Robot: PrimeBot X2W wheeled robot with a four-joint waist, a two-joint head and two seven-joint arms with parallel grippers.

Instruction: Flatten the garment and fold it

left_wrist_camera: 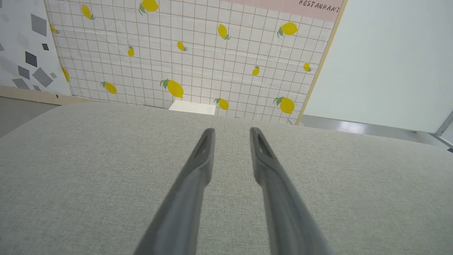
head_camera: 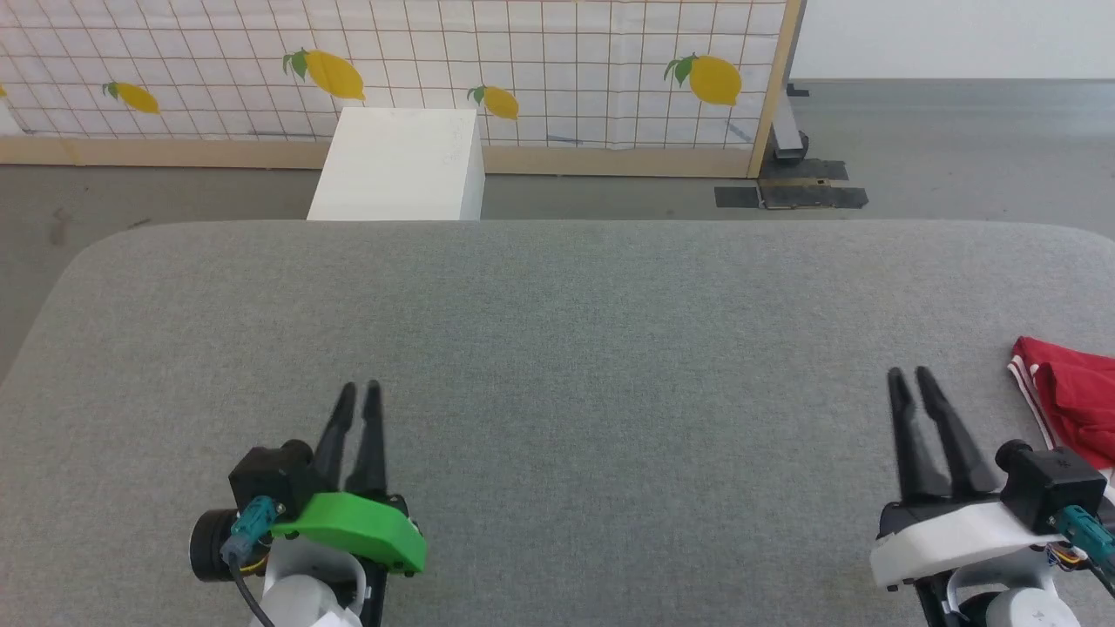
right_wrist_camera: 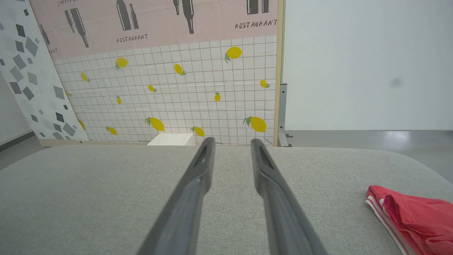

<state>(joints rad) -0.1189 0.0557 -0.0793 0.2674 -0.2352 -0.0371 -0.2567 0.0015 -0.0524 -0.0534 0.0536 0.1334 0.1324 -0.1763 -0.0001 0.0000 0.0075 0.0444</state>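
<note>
One garment (head_camera: 1076,392) lies right of the right gripper (head_camera: 908,373), apart.

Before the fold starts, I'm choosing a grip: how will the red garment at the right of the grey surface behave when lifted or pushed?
Likely floppy: the red garment lies bunched in soft folds, so it should sag from one pinch. Probably light, as the cloth looks thin. Pushed, it may wrinkle rather than slide on the textured grey surface.
</note>
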